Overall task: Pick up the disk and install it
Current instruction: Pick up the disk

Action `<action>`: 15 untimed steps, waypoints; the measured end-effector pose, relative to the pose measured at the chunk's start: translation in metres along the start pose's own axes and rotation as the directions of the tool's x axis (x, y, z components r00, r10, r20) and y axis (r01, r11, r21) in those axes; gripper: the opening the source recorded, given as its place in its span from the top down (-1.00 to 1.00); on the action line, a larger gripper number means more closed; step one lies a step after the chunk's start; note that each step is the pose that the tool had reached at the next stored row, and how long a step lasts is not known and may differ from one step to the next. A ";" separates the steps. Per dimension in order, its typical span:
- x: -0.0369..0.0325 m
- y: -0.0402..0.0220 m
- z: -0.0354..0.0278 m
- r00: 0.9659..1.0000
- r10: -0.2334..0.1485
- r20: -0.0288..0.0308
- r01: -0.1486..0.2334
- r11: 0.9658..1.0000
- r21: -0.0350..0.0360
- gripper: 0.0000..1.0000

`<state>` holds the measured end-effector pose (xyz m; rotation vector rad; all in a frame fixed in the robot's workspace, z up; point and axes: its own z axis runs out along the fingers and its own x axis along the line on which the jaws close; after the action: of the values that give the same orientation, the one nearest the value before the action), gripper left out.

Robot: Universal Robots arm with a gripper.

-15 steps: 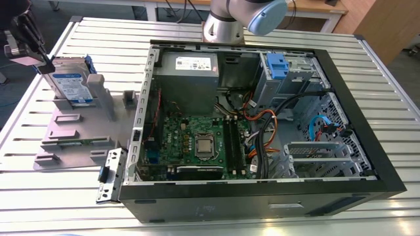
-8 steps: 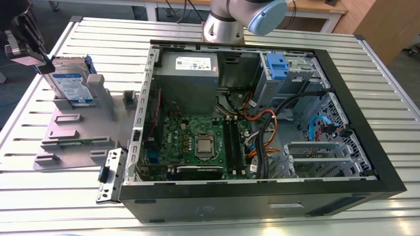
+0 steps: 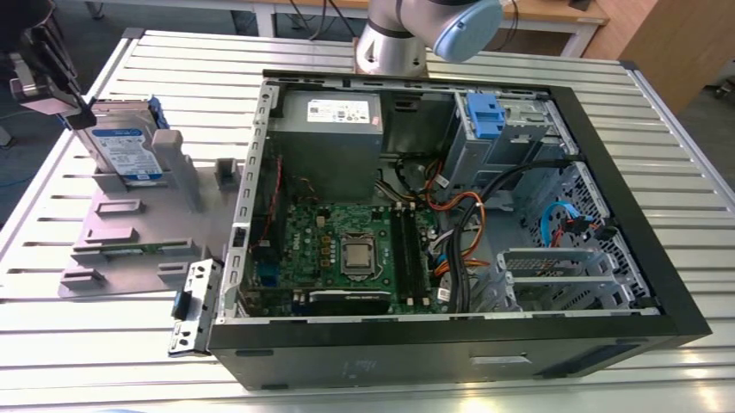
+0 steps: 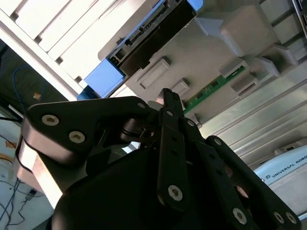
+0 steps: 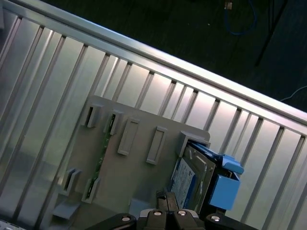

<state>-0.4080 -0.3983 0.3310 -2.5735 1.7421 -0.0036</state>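
Note:
The disk, a silver drive with a white-and-blue label in a blue carrier, stands on edge in a slot of the grey fixture plate, at the exterior view's left. My gripper hangs just beside it, toward the table's edge, and does not touch it. In the first wrist view the fingertips are pressed together, with nothing between them, a short way from the disk. The second wrist view shows the gripper before the disk's dark edge.
An open black computer case lies on the slatted metal table, with a drive bay holding a blue carrier at its far corner. The fixture plate also carries a green memory stick. A metal bracket leans against the case.

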 end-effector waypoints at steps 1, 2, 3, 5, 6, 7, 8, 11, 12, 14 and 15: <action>0.0000 0.0000 0.0000 1.000 -0.003 0.000 0.003 1.000 0.000 0.79; 0.0000 0.0000 0.0000 1.000 -0.006 0.000 0.006 1.000 0.000 0.79; 0.0000 0.0000 0.0000 1.000 -0.009 0.000 0.009 1.000 0.000 0.79; 0.0000 0.0000 0.0000 1.000 -0.014 0.000 0.014 1.000 0.000 0.79; 0.0000 0.0000 0.0000 1.000 -0.017 0.001 0.017 1.000 0.000 0.79; 0.0000 0.0000 0.0000 1.000 -0.020 0.001 0.020 1.000 0.000 0.79; 0.0000 0.0000 0.0000 1.000 -0.023 0.001 0.023 1.000 0.000 0.79; 0.0000 0.0000 0.0000 1.000 -0.031 0.001 0.031 1.000 0.000 0.79; 0.0000 0.0000 0.0000 0.999 -0.034 0.001 0.034 0.999 -0.001 0.79; 0.0000 0.0000 0.0000 0.999 -0.040 0.001 0.040 0.999 -0.001 0.79; 0.0000 0.0000 0.0000 0.999 -0.043 0.001 0.043 0.999 -0.001 0.79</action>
<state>-0.4080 -0.3983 0.3310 -2.6104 1.6863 -0.0025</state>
